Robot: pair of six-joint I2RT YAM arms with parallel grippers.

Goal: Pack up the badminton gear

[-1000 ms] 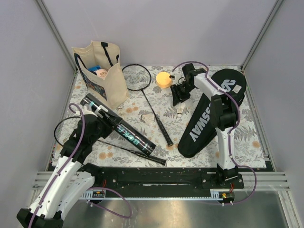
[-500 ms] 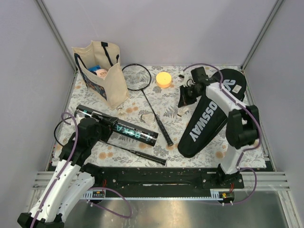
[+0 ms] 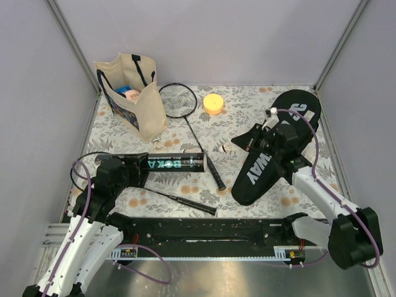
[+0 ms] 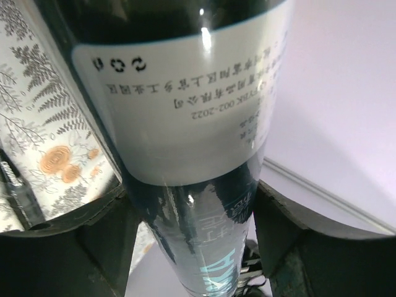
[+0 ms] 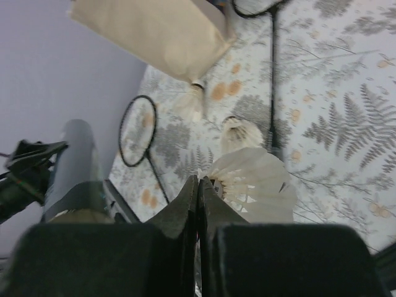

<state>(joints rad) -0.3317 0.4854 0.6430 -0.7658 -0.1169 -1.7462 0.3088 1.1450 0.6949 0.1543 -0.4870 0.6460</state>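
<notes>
Little of the packing is judged to be done. The long black tube (image 3: 176, 163) is clasped around its middle by the left pincer (image 3: 137, 167). Its fingers are spread wide around the barrel, and the tube is held roughly level over the bench (image 3: 204, 127), one end pointing toward the right arm. The right pincer (image 3: 235, 146) is pressed all but shut, and the feather skirt of one shuttlecock (image 5: 253, 185) is pinched at its tips (the cork end cannot be made out). The loose shuttlecocks (image 5: 241, 133) are seen lying beyond that pincer, between it and the tote bag (image 3: 145, 108). One racket (image 3: 215, 174) is left lying just ahead of the right pincer, and the other racket (image 3: 195, 206) beneath the tube, below the left pincer. The cover (image 3: 253, 176) lies flat under the right arm, behind its pincer, and nothing is seen packed into it. The shuttlecocks are therefore left to be loaded into the tube, and both rackets to be stowed in the cover.
</notes>
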